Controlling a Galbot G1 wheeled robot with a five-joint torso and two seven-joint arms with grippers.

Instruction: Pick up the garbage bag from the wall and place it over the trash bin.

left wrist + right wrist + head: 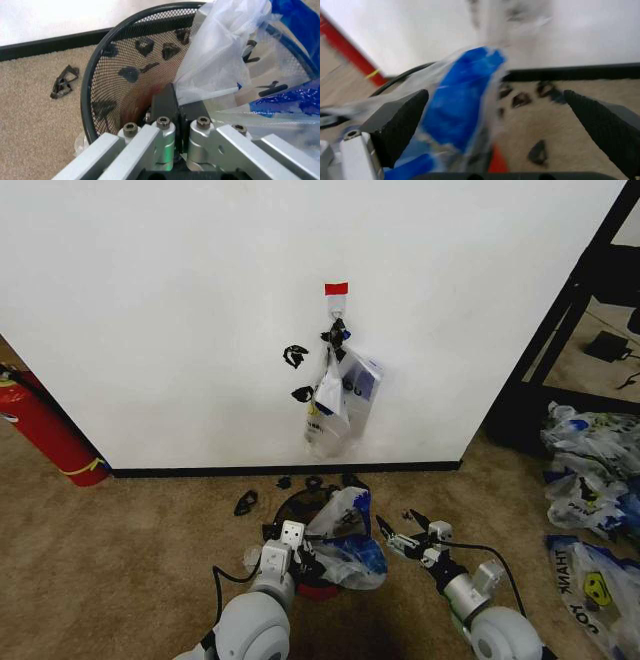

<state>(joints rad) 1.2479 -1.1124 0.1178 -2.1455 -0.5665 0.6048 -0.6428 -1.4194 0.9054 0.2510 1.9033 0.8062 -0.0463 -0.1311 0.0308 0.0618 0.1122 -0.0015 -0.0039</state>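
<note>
**Thin plastic half draped over the mesh bin**

Black pads of the left gripper pressed together on a fold of the garbage bag, right at the near rim of the trash bin. Just beyond the pinch: clear film with blue handle bands, bunched partly inside the black mesh and partly spilling over the rim on the far side from the left gripper. Farther out, dark plastic scraps on the carpet, then the black baseboard and the white wall.

Right gripper spread wide, fingers well apart, with a blue band of the bag hanging off to their left, close to one pad but not pinched. From the head view, low beside the bin on its right side.

Up the wall: red tape strip with a single other bag hung below it. Red fire extinguisher far to the left.

Handling, as a judgement: featherlight, limp, slippery film, prone to slide off the rim and cling to itself. Best taken by the blue handle bands or the mouth's edge, opposite the left pinch, to stretch the opening round the rim.
</note>
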